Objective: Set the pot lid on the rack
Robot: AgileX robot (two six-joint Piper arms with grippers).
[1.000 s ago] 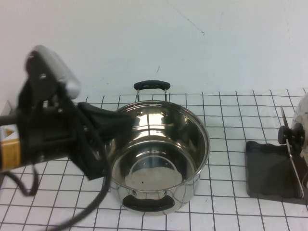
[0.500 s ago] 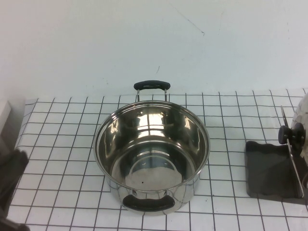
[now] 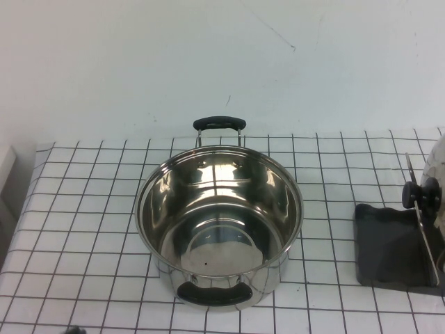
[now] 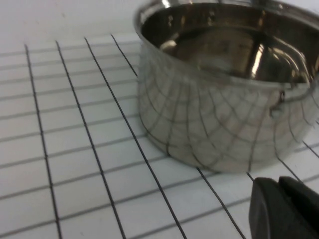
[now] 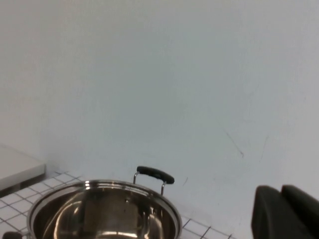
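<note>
Even, diffuse, fairly bright lighting is seen on the gridded counter [image 3: 83,229]. Strong reflections are carried by the pot [image 3: 219,223] interior; grid lines are mirrored, warped, on its wall. Soft focus is noted throughout, and the wrist views are blurrier.

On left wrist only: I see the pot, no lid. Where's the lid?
Observer: In the high view, the pot lid stands on edge in the rack, right of the pot, partly cut off by the frame.
Operator: Right gripper near it?
Observer: Not shown there. The right gripper faces the pot's rim and the wall, outside the high view.
Operator: Left gripper?
Observer: The left gripper sits low beside the pot, also outside the high view.
</note>
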